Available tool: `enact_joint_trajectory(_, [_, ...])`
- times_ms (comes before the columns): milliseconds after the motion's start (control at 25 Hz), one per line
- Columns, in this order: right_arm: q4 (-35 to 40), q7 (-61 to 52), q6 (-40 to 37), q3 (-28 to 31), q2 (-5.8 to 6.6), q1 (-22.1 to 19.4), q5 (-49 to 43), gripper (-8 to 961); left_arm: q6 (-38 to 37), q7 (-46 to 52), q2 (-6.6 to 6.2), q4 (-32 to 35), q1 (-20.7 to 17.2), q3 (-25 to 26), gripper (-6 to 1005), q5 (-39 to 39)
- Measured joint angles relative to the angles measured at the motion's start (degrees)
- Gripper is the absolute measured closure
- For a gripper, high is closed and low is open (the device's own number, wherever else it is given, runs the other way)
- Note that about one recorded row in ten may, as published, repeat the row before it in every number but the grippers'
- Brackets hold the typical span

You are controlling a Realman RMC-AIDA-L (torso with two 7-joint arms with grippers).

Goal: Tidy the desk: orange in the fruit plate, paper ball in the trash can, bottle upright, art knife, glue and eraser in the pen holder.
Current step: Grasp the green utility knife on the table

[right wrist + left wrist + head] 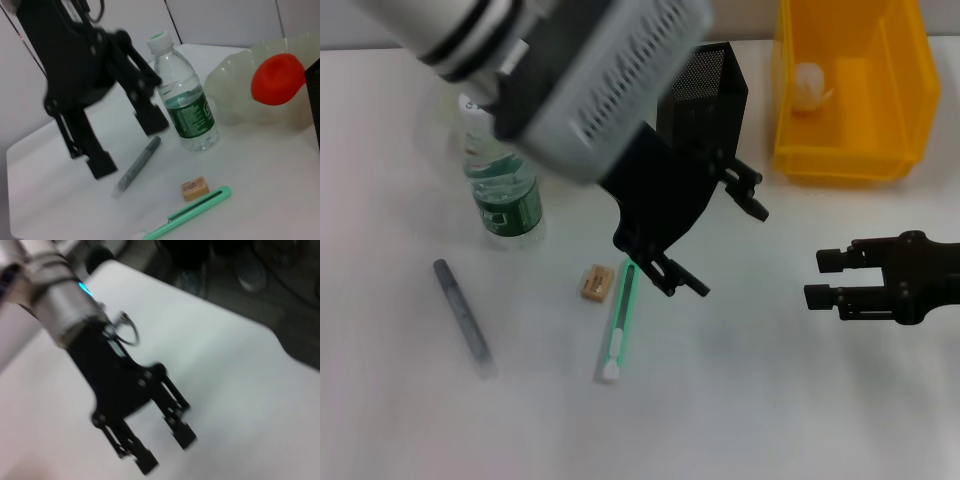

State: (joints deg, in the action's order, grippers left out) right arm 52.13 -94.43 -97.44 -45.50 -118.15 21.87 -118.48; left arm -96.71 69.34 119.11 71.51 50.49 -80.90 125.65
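The bottle (505, 190) (186, 107) stands upright with its green label facing out. A grey glue stick (463, 315) (137, 165), a tan eraser (596, 282) (195, 188) and the green art knife (618, 320) (192, 212) lie on the white desk in front of it. My left gripper (720, 240) (127, 142) hangs open and empty well above the desk, to the right of the knife's far end. The orange (277, 80) sits in the clear fruit plate (235, 90). A paper ball (810, 85) lies in the yellow trash can (850, 150). The black mesh pen holder (710, 85) stands behind the left gripper. My right gripper (823, 278) (165, 447) is open at the right.
My left arm's grey forearm (590, 90) covers the far left of the desk in the head view, hiding the plate there. White desk surface (740, 400) stretches between the two grippers and toward the near edge.
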Motion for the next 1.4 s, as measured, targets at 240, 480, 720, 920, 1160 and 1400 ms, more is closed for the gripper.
enact_joint_trajectory(240, [-0.71, -0.14, 0.76, 0.05, -0.19, 0.02, -0.12, 335, 1.11, 0.14, 0.05, 1.59, 0.05, -5.62, 195, 3.8])
enact_joint_trajectory(480, [-2.29, -0.58, 1.17, 0.06, -0.03, 0.02, -0.35, 335, 2.06, -1.17, 0.07, 1.68, 0.51, -10.03, 197, 6.83])
enact_joint_trajectory(720, [-2.96, -0.54, 1.6, -0.08, -0.02, 0.09, -0.5, 335, 6.36, -2.62, -0.1, -2.31, 2.19, -15.24, 200, 8.08])
enact_joint_trajectory(920, [-3.06, -0.69, 1.82, 0.06, -0.11, -0.22, -0.53, 335, 9.39, -3.42, -0.29, -5.39, 2.81, -19.35, 203, 9.18])
enact_joint_trajectory(1160, [-4.31, -1.47, 2.49, 0.06, -0.14, -0.42, -0.53, 336, 11.33, -3.91, -0.55, -7.07, 3.84, -22.15, 206, 10.1])
enact_joint_trajectory(1400, [-5.55, -1.59, 3.61, 0.06, 0.04, 0.01, -0.59, 336, 11.49, -3.94, -0.74, -7.95, 4.54, -23.16, 208, 12.24])
